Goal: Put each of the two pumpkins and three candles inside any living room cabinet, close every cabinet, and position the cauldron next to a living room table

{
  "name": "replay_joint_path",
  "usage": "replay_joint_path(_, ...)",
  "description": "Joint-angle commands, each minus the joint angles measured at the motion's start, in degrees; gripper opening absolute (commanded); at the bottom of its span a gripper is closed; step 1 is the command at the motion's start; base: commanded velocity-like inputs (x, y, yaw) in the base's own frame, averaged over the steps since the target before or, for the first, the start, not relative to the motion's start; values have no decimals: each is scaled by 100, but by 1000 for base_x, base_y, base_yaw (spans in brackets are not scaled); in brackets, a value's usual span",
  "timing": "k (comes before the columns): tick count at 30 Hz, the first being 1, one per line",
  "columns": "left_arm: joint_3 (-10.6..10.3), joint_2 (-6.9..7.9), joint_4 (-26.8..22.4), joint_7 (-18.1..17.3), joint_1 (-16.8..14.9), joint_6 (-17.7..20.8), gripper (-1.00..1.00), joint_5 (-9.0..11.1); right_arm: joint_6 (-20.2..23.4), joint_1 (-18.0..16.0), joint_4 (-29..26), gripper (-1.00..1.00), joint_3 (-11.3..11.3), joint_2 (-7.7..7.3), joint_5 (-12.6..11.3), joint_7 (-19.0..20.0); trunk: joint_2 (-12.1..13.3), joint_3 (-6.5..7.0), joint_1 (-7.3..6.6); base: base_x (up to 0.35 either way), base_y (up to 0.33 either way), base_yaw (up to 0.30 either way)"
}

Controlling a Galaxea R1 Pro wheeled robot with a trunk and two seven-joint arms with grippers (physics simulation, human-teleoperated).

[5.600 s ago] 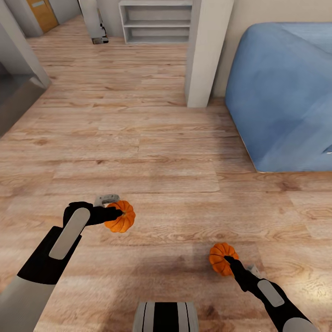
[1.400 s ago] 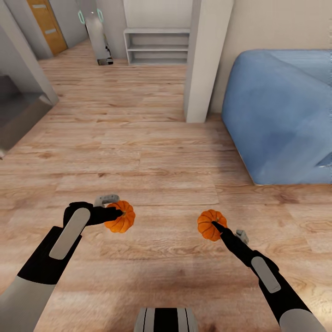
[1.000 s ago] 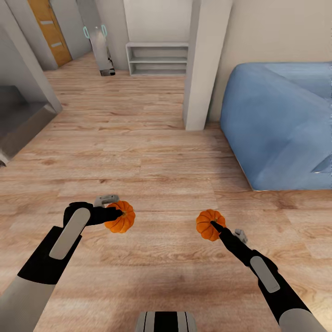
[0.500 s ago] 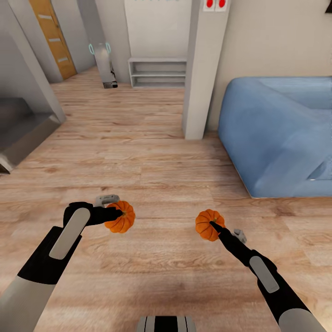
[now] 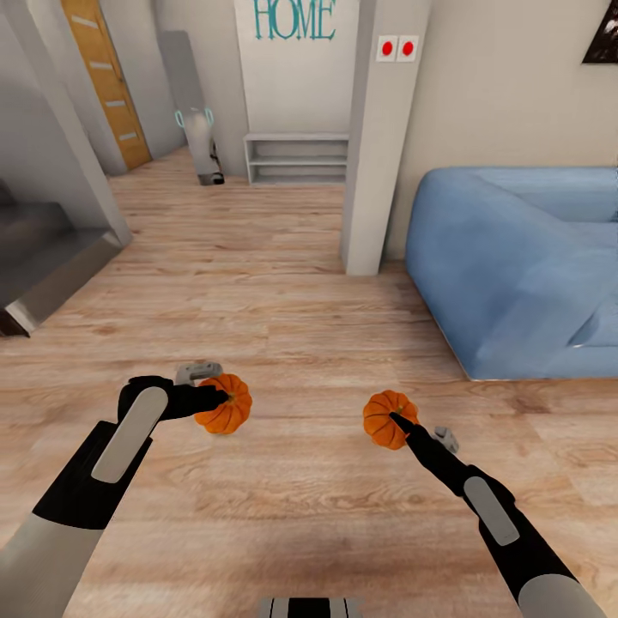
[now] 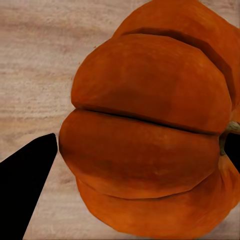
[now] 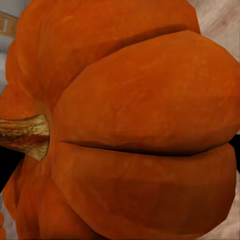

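I carry two small orange ribbed pumpkins above the wooden floor. My left gripper (image 5: pixel 221 399) is shut on one pumpkin (image 5: pixel 225 415) at the lower left of the head view. The left wrist view has that pumpkin (image 6: pixel 150 125) up close, with a black fingertip (image 6: pixel 27 175) beside it. My right gripper (image 5: pixel 396 421) is shut on the other pumpkin (image 5: pixel 386 419) at the lower middle right. Its ribs and brown stem (image 7: pixel 22 132) show in the right wrist view. The cabinet, candles and cauldron are out of view.
A blue sofa (image 5: pixel 515 266) stands at the right. A pale pillar (image 5: pixel 378 137) with two red buttons rises ahead beside it. A low grey shelf (image 5: pixel 296 159) sits against the far wall under a "HOME" sign. Grey steps (image 5: pixel 43 266) lie at the left, an orange door (image 5: pixel 107 81) beyond.
The head view has tilted upward, bringing in more of the far wall, sign and pillar. My right arm lifted its pumpkin up and inward earlier. Both grippers keep their pumpkins.
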Motion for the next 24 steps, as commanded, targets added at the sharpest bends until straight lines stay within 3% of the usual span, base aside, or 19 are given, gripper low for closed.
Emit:
replay_joint_path(1,-11,5,-3,65,-4,11,-100,48,59,-1,-2,-100,-6,1,-83,-6,0,18,-4,-92,246,0)
replay_joint_path(24,-20,5,-3,87,-4,11,-100,40,54,-1,-2,-100,220,26,-75,-44,31,489,-63,-143,268,0)
